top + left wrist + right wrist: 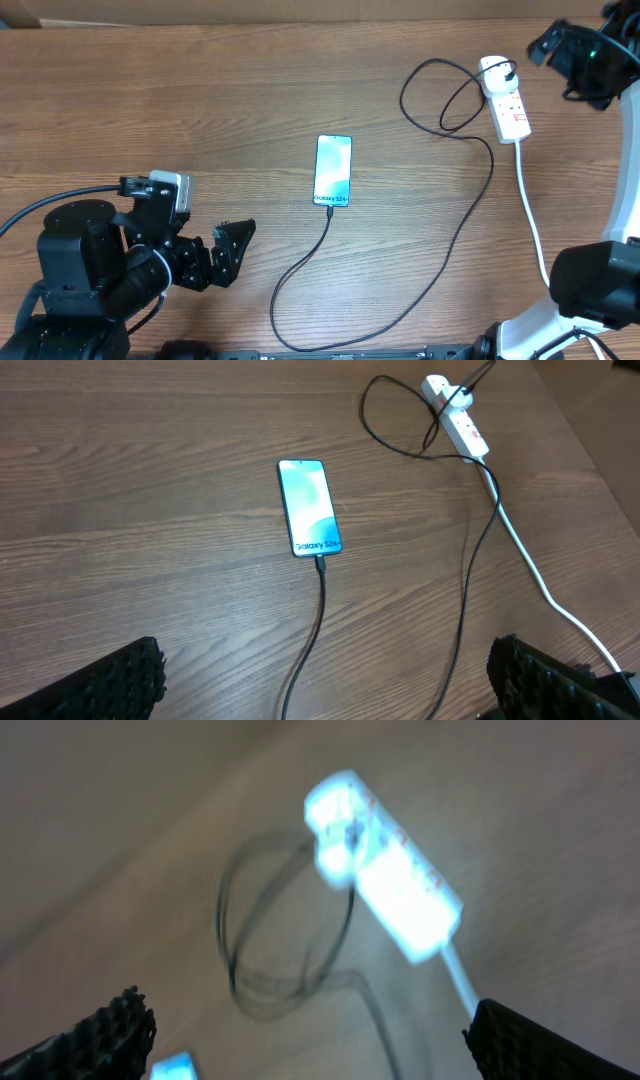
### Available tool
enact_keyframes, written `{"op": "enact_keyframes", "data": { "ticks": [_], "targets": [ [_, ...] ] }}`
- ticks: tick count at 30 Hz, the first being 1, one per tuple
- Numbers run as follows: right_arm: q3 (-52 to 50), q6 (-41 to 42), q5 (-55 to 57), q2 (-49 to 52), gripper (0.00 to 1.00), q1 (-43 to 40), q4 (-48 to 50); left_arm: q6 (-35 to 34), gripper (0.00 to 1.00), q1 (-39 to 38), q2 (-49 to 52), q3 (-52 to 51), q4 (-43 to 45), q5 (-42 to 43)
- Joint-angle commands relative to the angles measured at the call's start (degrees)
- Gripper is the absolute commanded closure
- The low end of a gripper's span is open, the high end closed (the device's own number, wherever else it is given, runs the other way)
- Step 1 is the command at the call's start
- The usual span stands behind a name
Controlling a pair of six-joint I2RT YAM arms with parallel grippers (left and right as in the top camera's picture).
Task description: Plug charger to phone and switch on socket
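You have the phone [333,170] lying flat at mid-frame in the overhead view with the charger [322,595] tip seated in its lower end. The black cable loops right and up to the socket [507,103] at upper right, so the plugging step appears done. Your left gripper [232,250] sits at lower left, jaws spread and empty, well apart from the phone, while your right gripper [560,62] hangs near the socket, jaws spread and empty, in motion and clear of the switch, whose state I cannot tell.
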Motion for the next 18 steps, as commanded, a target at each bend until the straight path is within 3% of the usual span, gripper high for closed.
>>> {"op": "enact_keyframes", "data": {
  "ticks": [1, 11, 18],
  "targets": [
    [0.00, -1.44, 7.87, -0.72, 0.00, -0.33, 5.42, 0.87, 0.00, -0.11, -0.17, 0.33, 0.20, 0.61],
    [-0.44, -1.75, 16.37, 4.61, 0.00, -0.33, 15.06, 0.87, 0.01, -0.11, -0.17, 0.31, 0.20, 0.61],
    [-0.44, -8.98, 16.39, 9.55, 0.00, -0.33, 18.21, 0.87, 0.00, -0.11, -0.17, 0.33, 0.20, 0.61]
  ]
}}
